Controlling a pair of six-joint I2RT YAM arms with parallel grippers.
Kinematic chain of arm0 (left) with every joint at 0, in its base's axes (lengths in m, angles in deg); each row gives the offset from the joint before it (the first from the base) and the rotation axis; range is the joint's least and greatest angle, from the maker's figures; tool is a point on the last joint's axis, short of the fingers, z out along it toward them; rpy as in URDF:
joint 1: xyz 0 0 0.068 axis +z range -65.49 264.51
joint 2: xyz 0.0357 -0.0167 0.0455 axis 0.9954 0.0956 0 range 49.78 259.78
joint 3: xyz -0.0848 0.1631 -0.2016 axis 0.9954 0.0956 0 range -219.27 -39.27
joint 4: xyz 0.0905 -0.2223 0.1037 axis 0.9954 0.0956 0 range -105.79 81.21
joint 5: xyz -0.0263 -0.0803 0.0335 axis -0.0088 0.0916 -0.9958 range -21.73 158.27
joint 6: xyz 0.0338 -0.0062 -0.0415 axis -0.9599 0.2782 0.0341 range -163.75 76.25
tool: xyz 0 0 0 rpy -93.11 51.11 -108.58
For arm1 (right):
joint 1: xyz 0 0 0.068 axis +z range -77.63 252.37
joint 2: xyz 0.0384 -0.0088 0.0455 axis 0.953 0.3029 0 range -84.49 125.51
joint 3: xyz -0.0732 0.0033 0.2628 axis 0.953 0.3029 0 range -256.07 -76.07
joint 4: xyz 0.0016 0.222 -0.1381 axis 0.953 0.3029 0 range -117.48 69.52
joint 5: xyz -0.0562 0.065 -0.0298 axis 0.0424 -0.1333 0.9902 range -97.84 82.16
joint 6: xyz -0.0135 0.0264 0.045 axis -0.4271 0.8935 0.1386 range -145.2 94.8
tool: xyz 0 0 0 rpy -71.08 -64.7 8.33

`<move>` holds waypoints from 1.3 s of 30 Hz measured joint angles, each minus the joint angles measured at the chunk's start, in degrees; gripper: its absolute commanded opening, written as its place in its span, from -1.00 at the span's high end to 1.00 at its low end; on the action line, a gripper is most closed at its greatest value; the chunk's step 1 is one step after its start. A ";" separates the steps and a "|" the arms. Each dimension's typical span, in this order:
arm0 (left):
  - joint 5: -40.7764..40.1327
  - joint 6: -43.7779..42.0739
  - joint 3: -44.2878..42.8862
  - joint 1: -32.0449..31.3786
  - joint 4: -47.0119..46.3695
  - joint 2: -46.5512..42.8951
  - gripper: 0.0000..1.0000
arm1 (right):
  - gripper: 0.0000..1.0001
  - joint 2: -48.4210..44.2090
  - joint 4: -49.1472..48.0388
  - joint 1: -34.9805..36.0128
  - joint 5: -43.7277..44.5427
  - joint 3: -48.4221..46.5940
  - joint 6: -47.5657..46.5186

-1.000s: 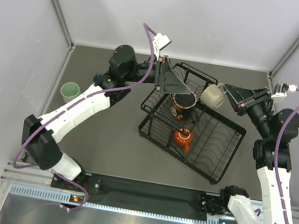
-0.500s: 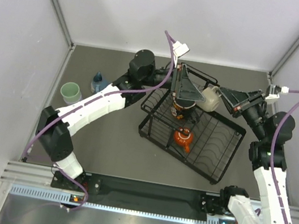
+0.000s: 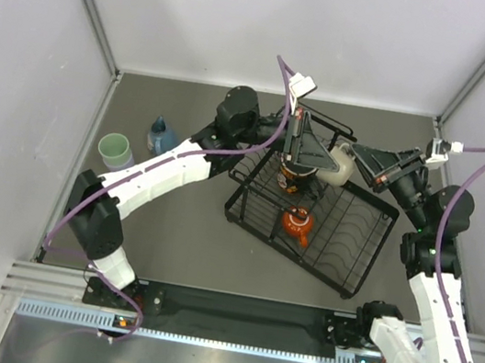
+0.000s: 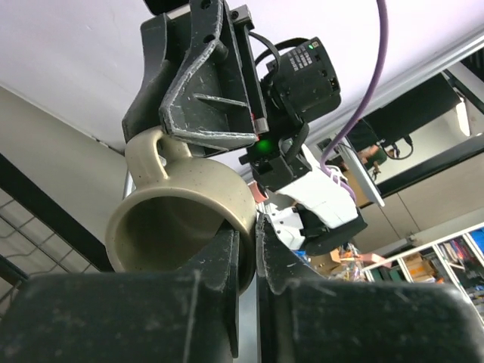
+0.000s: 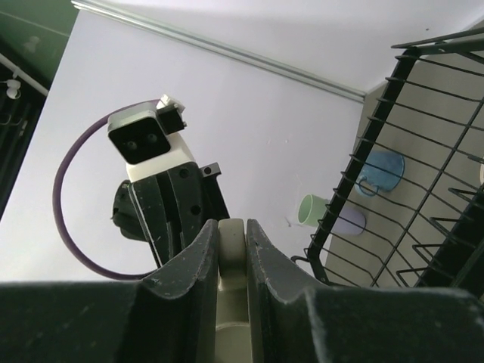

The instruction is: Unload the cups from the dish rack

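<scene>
the small beige mug (image 3: 339, 163) is hanging in the air over the far end of the dish rack (image 3: 380, 251), tipped on its side. it is looking like glazed ceramic: stiff, light, slick and likely to chip if dropped, so the handle and the rim wall are the places to pinch. the right gripper (image 3: 362, 160) is clamping the handle, and the left gripper (image 3: 323, 160) is pinching the rim. a second ago the left one was standing open, further left, off the mug.
</scene>
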State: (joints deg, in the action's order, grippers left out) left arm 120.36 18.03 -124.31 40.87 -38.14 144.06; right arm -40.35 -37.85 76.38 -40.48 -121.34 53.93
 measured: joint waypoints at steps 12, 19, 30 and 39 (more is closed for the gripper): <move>0.74 0.96 1.11 0.04 0.59 -1.31 1.00 | -0.99 -2.54 -0.11 0.02 1.77 0.81 -3.41; -2.67 -8.00 -1.20 0.04 12.94 -7.61 1.00 | -0.99 -4.52 7.32 0.02 4.17 -3.52 -9.11; -35.26 -31.26 -20.33 0.96 55.01 -16.04 1.00 | -0.99 -8.20 14.86 0.02 6.14 -4.76 -15.72; -57.64 -37.00 -13.86 16.98 70.73 -21.84 1.00 | -0.99 -8.85 17.11 0.02 6.49 -4.59 -19.06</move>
State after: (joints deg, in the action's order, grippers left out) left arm 62.73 -18.98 -138.17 57.86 32.59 122.23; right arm -49.21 -20.74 76.40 -33.99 -125.93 34.88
